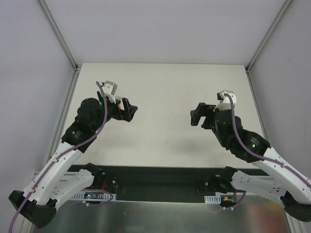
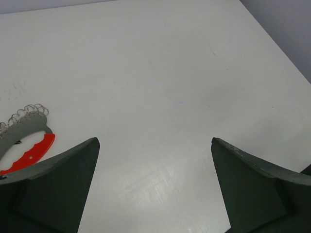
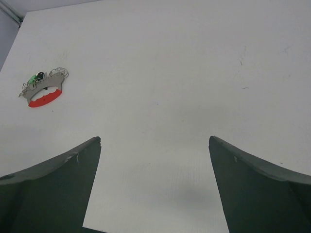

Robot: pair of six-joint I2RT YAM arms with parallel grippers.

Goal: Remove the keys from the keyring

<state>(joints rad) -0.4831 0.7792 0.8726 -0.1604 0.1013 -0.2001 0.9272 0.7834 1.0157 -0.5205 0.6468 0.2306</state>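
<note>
right wrist view: the keys (image 3: pixel 43 92) lie flat on the table (image 3: pixel 194 73), off left, well apart from the right gripper (image 3: pixel 154 141) and near the left gripper (image 2: pixel 154 141) (both spread wide, empty); the thin keyring (image 2: pixel 30 108) could slip out of any flat pinch.

Nothing readable here: no words, brand marks or numbers show up in any of the three views. In the top view at seven o'clock sits a small white left board (image 1: pixel 92 196), and at five o'clock its twin, the right board (image 1: pixel 212 199). Any print on either one is too small to make out.
</note>
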